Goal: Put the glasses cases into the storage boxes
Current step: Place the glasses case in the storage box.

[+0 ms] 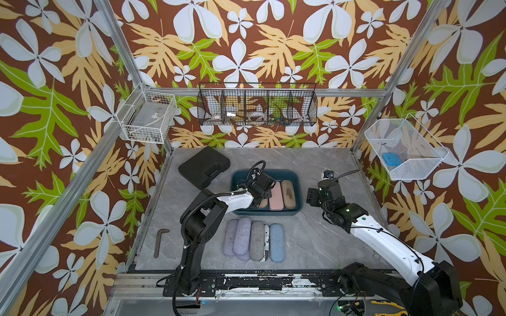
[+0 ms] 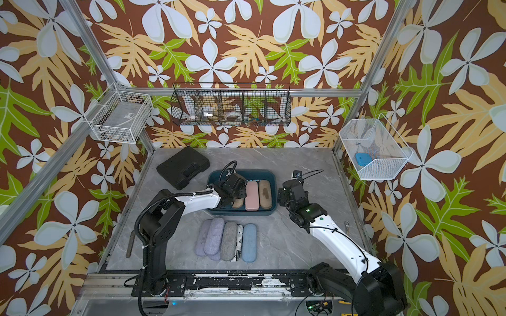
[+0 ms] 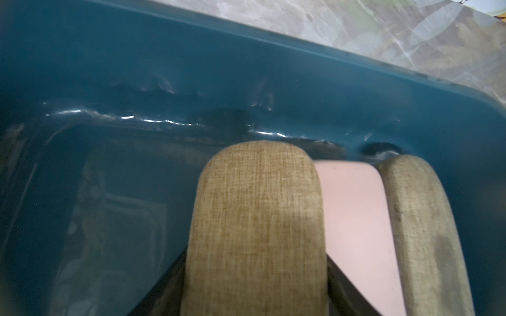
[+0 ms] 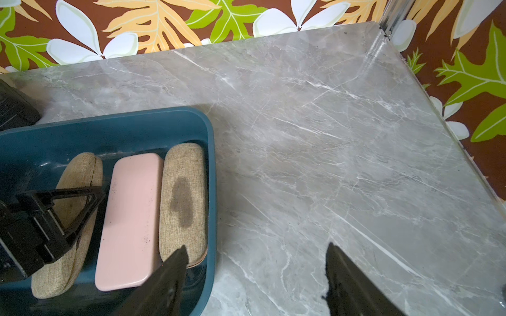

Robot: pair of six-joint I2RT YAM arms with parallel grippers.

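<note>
A tan case (image 3: 254, 227) is held inside the tub (image 4: 109, 116).
It is clamped by the left gripper (image 4: 69, 212) beside the pink case (image 4: 128, 213), saving room; the right gripper (image 4: 254, 281) is held part-open, empty.

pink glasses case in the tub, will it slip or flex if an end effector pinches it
The pink case looks smooth, not woven, so it is probably slipperier than the stained tan case beside it. Its crisp, flat-topped shape suggests a rigid shell, unlikely to flex. Lying flat in the teal tub, it should not roll.

Glossy teal plastic tub (image 3: 246, 68); coarse woven tan cloth case (image 3: 254, 219); smooth matt pink case (image 3: 356, 219).
</note>
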